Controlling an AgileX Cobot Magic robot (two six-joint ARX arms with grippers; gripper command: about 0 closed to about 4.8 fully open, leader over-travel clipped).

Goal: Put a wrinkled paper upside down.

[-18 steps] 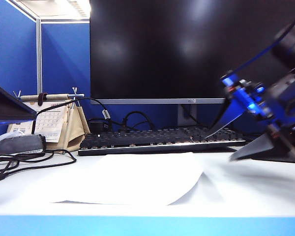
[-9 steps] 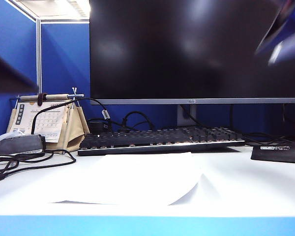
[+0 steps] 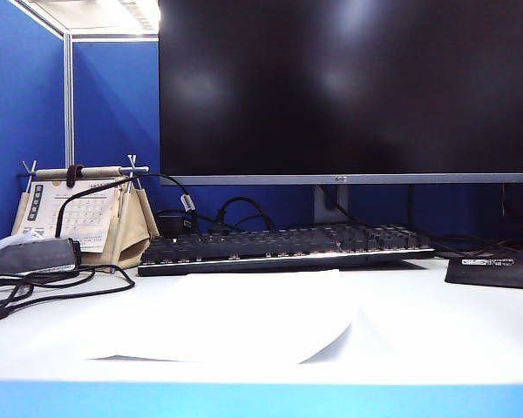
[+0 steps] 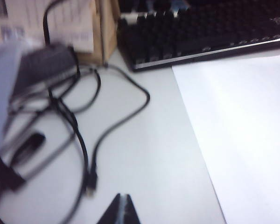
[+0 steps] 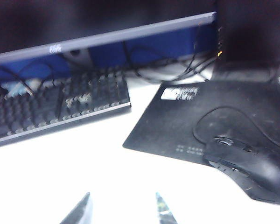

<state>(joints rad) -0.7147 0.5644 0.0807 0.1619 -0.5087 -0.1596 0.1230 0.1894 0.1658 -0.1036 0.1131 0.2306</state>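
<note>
The wrinkled paper is a plain white sheet lying on the white desk in front of the keyboard, with its right front corner curled up a little. Its edge also shows in the left wrist view as the wrinkled paper. My left gripper hangs over bare desk beside the paper's left edge, its two tips pressed together with nothing between them. My right gripper is high over the desk near the mouse pad, its tips apart and empty. Neither arm appears in the exterior view.
A black keyboard and a large dark monitor stand behind the paper. A desk calendar and tangled black cables lie at the left. A black mouse sits on a mouse pad at the right.
The right arm, low beside the keyboard a second ago, rose and left the exterior view. The dark shape of the left arm at the left edge has gone too. The paper has not moved.
</note>
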